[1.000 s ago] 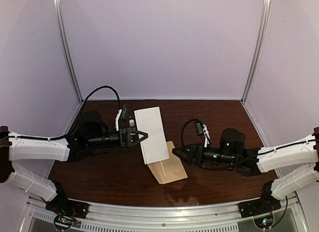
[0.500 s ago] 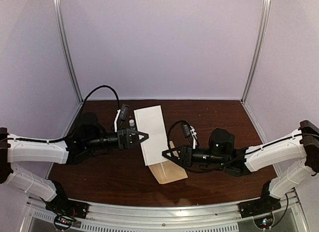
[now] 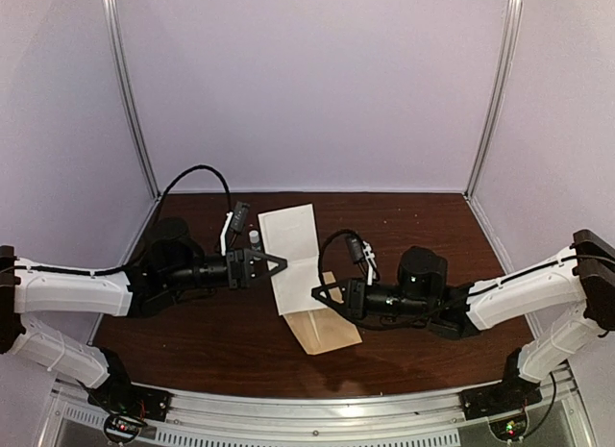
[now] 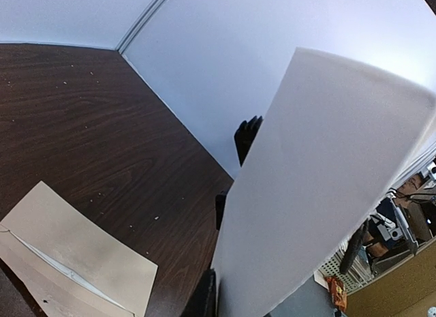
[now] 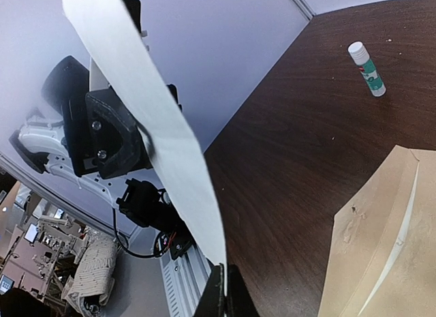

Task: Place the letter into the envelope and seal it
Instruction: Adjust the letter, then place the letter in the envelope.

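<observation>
My right wrist view shows what the overhead blurs: the right gripper (image 5: 220,284) clenched on a corner of the letter (image 5: 146,126), with a glue stick (image 5: 366,69) lying beyond. I cannot tell whether the left gripper (image 3: 279,262) clamps the sheet's other edge. The envelope (image 3: 327,330) lies flat on the table (image 3: 211,341), and the letter is held upright outside it.

The dark wood table (image 3: 413,221) before me carries two things. A tan envelope (image 3: 329,330) lies flat near the front, about midway between my arms. A glue stick (image 5: 366,69) sits farther back, apart from it.
</observation>
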`<state>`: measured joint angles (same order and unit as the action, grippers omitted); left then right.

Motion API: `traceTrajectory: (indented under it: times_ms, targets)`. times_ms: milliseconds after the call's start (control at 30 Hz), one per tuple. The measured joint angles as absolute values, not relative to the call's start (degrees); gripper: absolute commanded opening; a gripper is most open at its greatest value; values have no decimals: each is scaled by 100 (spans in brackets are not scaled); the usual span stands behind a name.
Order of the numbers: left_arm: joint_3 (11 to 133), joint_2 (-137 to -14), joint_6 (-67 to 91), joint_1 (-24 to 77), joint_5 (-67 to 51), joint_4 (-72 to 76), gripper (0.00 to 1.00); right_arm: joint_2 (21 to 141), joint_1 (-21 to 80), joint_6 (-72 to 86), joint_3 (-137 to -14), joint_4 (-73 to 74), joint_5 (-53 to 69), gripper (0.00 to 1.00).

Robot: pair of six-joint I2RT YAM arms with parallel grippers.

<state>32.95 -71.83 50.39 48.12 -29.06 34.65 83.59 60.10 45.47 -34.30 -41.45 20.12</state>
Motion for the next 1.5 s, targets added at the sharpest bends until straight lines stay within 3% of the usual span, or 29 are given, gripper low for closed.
traceTrajectory:
  times_ms: [133,233,400,433,633,833,1067,1500]
  targets:
    - [3260,-7183,5043,4812,-2884,3465,10,8361,6010,4550,-3430,-4125,1944,0]
    - [3247,-7183,5046,4812,-2869,3463,1,8361,6012,4554,-3430,-4095,1918,0]
    - [3247,-7183,5048,4812,-2808,3446,0,8361,6012,4569,-3430,-4080,1900,0]
    - [3245,-7183,5048,4812,-2790,3439,0,8361,6012,4569,-3430,-4073,1898,4]
    - [3218,-7161,5098,4823,-2532,3203,0,8307,6012,4512,-3439,-3741,1702,62]
    - [3153,-7157,5531,4838,-2027,2491,0,7721,5999,4281,-3420,-2886,1074,79]
    - [3120,-7524,6130,4838,-1774,1715,0,7531,5795,4257,-3197,-2287,633,83]
    - [3262,-8429,6672,4816,-1826,1188,0,8549,5684,4552,-3118,-2040,576,74]
